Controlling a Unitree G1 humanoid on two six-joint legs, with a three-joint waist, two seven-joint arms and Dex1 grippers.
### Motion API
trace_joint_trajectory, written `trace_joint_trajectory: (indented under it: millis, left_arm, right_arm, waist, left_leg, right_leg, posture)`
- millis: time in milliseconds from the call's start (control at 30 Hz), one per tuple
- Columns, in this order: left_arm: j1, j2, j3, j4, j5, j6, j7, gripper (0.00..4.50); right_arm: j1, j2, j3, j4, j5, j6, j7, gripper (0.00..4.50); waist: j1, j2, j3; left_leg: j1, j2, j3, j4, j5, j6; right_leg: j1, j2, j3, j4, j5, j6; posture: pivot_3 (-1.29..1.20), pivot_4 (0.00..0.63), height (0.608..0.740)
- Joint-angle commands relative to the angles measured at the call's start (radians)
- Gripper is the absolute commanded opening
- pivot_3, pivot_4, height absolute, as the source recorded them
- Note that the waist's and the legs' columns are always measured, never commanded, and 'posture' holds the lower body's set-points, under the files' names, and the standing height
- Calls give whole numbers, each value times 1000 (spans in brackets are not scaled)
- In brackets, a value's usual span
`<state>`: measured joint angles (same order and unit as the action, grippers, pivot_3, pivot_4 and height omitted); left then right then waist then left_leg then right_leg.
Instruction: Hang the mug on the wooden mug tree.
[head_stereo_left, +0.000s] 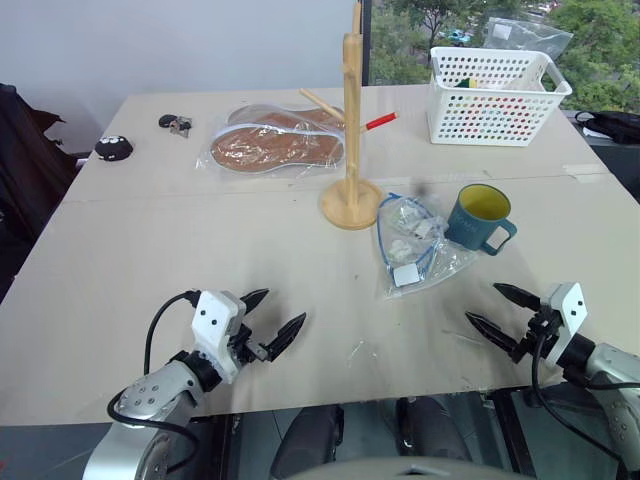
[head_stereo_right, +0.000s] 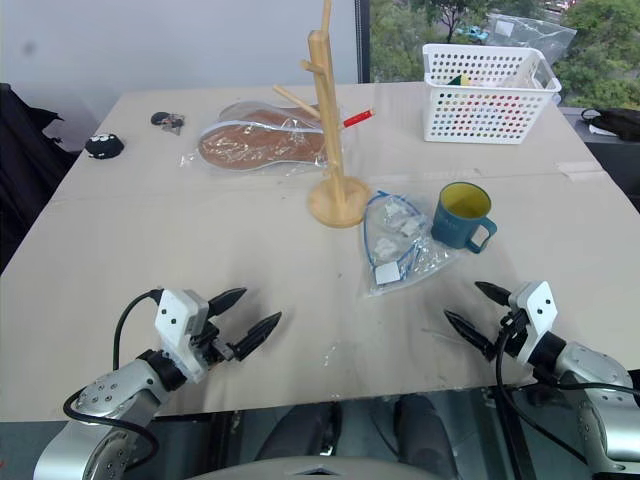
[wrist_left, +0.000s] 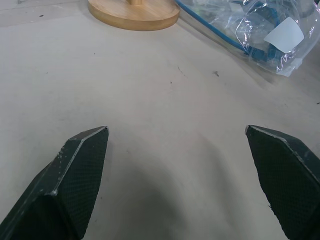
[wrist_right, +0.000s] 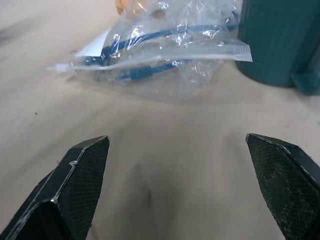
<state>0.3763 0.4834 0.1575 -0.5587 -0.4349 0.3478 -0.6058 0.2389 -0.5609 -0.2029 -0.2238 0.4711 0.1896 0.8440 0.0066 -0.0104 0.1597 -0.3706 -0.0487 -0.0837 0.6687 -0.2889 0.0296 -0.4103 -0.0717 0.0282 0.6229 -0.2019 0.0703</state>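
Note:
The teal mug (head_stereo_left: 478, 220) with a yellow inside stands upright on the table, right of centre, its handle turned toward the front right. Its teal wall (wrist_right: 280, 40) shows in the right wrist view. The wooden mug tree (head_stereo_left: 351, 130) stands at mid-table on a round base (wrist_left: 133, 12), with a red-tipped peg (head_stereo_left: 380, 121) pointing right. My right gripper (head_stereo_left: 492, 308) is open near the front edge, a short way in front of the mug. My left gripper (head_stereo_left: 272, 318) is open at the front left, nothing between its fingers.
A clear plastic bag of blue cables (head_stereo_left: 412, 245) lies between the tree's base and the mug. A white perforated basket (head_stereo_left: 494, 96) stands at the back right. Bagged brown insoles (head_stereo_left: 275, 142) lie behind the tree, with small dark objects (head_stereo_left: 113, 148) at the far left.

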Motion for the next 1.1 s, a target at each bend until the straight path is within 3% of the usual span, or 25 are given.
trace_joint_trajectory:
  millis: [33, 300, 600, 900, 1100]
  left_arm:
    - [-8, 11, 9, -37, -13, -3, -4, 4500]
    - [-144, 86, 31, -48, -88, 52, -63, 4500]
    - [-244, 197, 55, -94, -162, 131, -104, 4500]
    - [-290, 224, 68, -123, -204, 161, -126, 4500]
    - [-272, 277, 82, -126, -262, 172, -207, 4500]
  right_arm:
    - [-13, 19, 10, -59, 33, 36, -20, 4414]
    - [-175, 140, 135, -118, 65, 314, -227, 4414]
    - [-405, 359, 132, -87, 104, 568, -553, 4414]
    - [-554, 469, 136, 23, 24, 621, -733, 4414]
    - [-577, 476, 140, 73, 4, 602, -725, 1734]
  waist:
    - [1, 0, 0]
    - [1, 0, 0]
    - [-13, 0, 0]
    - [-20, 1, 1]
    - [-25, 1, 0]
  left_leg:
    - [0, 0, 0, 0, 0, 0]
    - [0, 0, 0, 0, 0, 0]
    - [-1, 0, -1, 0, 2, -4]
    - [-1, -1, -1, -2, 3, -5]
    - [-1, -1, -1, -2, 3, -5]
  right_leg:
    - [0, 0, 0, 0, 0, 0]
    - [0, 1, 0, 0, 0, 0]
    - [-2, 1, 0, 0, 2, 3]
    - [-4, 1, 0, 1, 2, 3]
    - [-4, 1, 0, 1, 2, 3]
  posture:
    - [0, 150, 740]
    - [0, 150, 740]
    - [0, 150, 740]
    - [0, 150, 740]
    - [0, 150, 740]
